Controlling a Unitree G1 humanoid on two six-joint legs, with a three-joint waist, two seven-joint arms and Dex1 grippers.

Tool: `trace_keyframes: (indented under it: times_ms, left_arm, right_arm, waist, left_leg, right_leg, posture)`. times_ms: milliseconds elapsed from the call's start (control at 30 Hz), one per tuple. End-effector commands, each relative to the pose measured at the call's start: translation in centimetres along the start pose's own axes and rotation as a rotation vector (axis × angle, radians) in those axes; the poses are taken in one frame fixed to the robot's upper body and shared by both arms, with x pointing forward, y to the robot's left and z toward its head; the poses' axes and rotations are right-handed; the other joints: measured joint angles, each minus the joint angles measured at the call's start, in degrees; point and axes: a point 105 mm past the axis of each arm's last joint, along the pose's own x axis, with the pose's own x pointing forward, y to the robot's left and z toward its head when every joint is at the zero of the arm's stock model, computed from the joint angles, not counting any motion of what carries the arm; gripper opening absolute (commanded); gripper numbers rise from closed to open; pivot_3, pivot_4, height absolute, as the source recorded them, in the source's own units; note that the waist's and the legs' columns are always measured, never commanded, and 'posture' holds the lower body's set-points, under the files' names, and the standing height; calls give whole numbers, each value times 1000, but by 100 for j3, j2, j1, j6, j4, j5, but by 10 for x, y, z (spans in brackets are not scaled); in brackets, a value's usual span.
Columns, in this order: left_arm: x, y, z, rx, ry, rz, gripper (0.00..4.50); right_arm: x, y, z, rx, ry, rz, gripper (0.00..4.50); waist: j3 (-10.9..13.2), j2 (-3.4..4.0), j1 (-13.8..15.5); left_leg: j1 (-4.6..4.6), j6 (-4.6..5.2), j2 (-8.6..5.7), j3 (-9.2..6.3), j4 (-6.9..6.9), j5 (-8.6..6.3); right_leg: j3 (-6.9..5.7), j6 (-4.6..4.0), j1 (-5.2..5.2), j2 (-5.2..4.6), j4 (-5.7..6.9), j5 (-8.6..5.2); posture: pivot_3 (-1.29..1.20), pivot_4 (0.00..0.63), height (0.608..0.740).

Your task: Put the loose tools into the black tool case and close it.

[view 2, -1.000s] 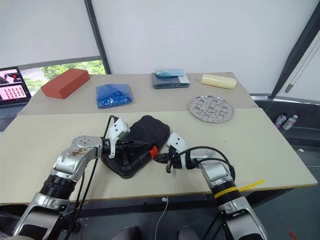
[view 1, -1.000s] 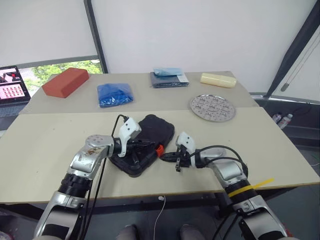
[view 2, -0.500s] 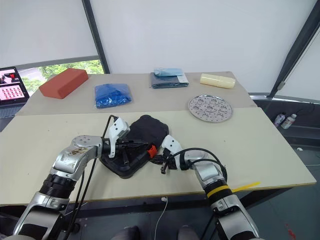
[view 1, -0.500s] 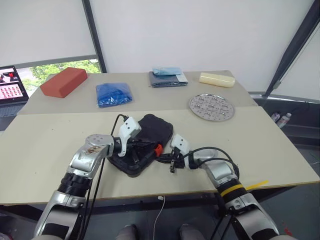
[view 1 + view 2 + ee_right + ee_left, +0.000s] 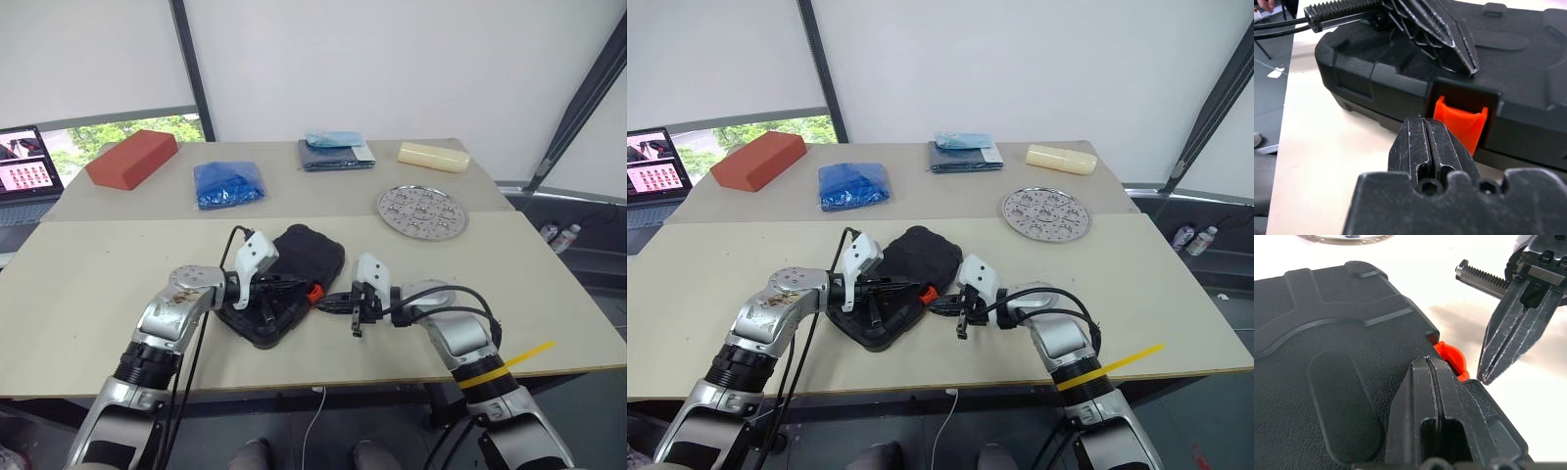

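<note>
Right hand [image 5: 1426, 142] beside unlabelled orange latch [image 5: 1459, 121]

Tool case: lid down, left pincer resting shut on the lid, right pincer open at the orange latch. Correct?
Not quite. The right pincer is shut, not open, per the right wrist view. The rest holds: the tool case has its lid down, left pincer shut on the lid, orange latch in front.

Far side of my table [image 5: 78, 284]: red brick-like block [image 5: 131, 159] at left, blue crumpled bag [image 5: 226, 184] next to it, folded blue cloth on a dark pack [image 5: 336, 154] mid, pale yellow block [image 5: 434, 157] at right, round perforated metal tray [image 5: 422, 209] nearer on right, laptop [image 5: 27, 163] at far left edge.
</note>
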Motion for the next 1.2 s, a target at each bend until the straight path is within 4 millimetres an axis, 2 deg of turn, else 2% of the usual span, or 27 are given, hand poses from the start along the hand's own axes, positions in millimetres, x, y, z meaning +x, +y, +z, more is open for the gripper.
trace_keyframes:
  times_ms: [33, 233, 633, 833, 1033, 1200]
  left_arm:
    - [5, -18, -81, -238, 239, -32, 40]
    - [4, -17, -79, -234, 239, -27, 40]
    - [3, -17, -80, -238, 240, -25, 40]
    - [4, -18, -80, -239, 243, -29, 40]
    - [3, -19, -81, -242, 246, -31, 40]
    - [3, -19, -81, -240, 248, -32, 40]
  right_arm:
    - [4, -4, 9, -22, -10, -18, 0]
    - [13, -9, -1, -19, 64, -28, 0]
    - [21, -17, 13, -31, 9, -68, 0]
    - [11, -12, 18, -43, 14, -46, 0]
    - [-5, -10, 8, -27, 72, -47, 0]
    - [-4, -11, 8, -22, 70, -55, 0]
  waist:
    - [0, 0, 1]
    - [-1, -1, -23]
    - [-1, -2, -19]
    - [1, -1, -17]
    - [1, -1, -6]
    - [0, -3, 3]
  left_leg:
    - [0, 0, 0, 0, 0, 0]
    - [6, 0, 1, -2, 0, 0]
    - [8, 0, 1, -2, -1, 0]
    - [6, 0, 1, -2, -1, 0]
    - [0, 0, 1, -1, -1, 0]
    - [0, 0, 0, -1, -2, 0]
  right_leg:
    - [0, 0, 0, 0, 0, 0]
    - [0, 0, 3, 2, 1, 0]
    - [0, -2, 2, 1, 2, 2]
    - [0, -2, 0, 1, 2, 2]
    - [0, -1, -5, 0, 1, 2]
    - [-1, -1, -4, 0, -2, 1]
  posture:
    - [0, 150, 740]
    - [0, 150, 740]
    - [0, 150, 740]
    - [0, 150, 740]
    - [0, 150, 740]
    - [0, 150, 740]
